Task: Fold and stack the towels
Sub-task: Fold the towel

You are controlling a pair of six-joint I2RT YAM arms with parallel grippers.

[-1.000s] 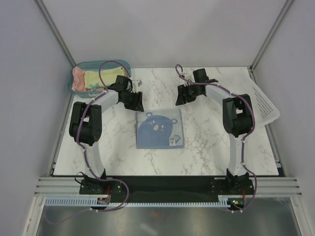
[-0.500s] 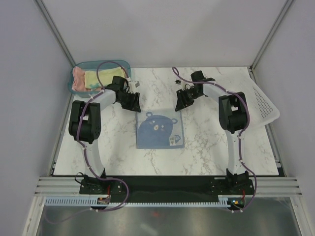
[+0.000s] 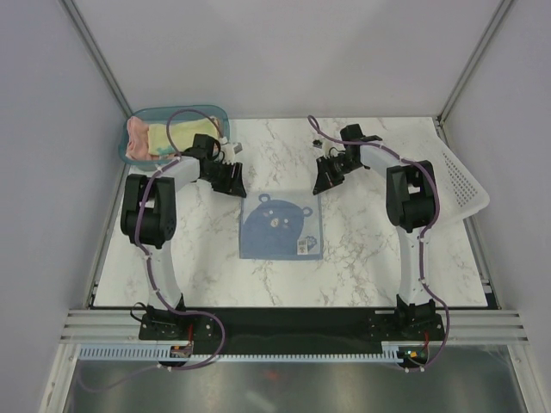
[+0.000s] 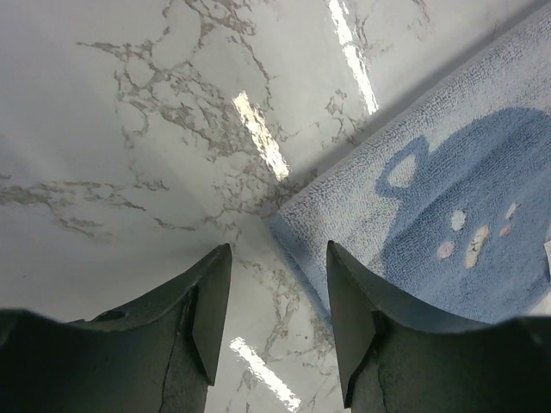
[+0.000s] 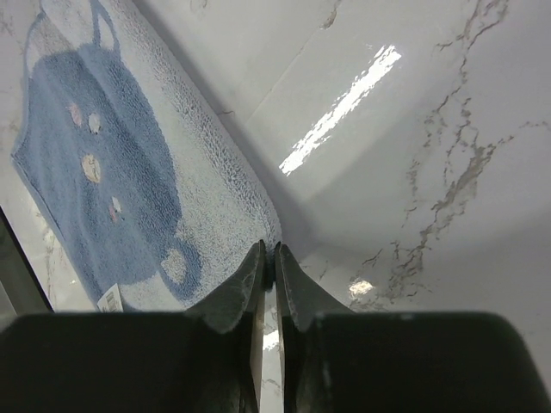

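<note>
Between the two tools, flat on the surface (image 3: 370,249), lies the light blue towel (image 3: 281,225), bear print up.

Status on my left tool (image 4: 277,254): jaws apart at medium width, tips low over the marble. Towel's far corner on that side sits just ahead of the gap, slightly toward the right-hand finger (image 4: 353,310). It isn't gripped as far as I can see.

Status on my right tool (image 5: 269,256): narrowed to a slit right at the other far corner of the same towel. Cloth edge runs into the tips, so I read it as pinching that corner. From that tool the towel spreads away flat to the left in the wrist view, with the print and a small white tag (image 5: 109,298) visible.

Beyond the left tool, at the far left corner of the surface, the teal bin (image 3: 146,113) holds the salmon-pink towel (image 3: 135,142) and the pale yellow towel (image 3: 176,139) side by side, pink on the outer side. I can't make out any print on the yellow one from the top view.

Well outside the right tool, past its arm, a white perforated basket (image 3: 465,185) sits at the surface's right edge.
</note>
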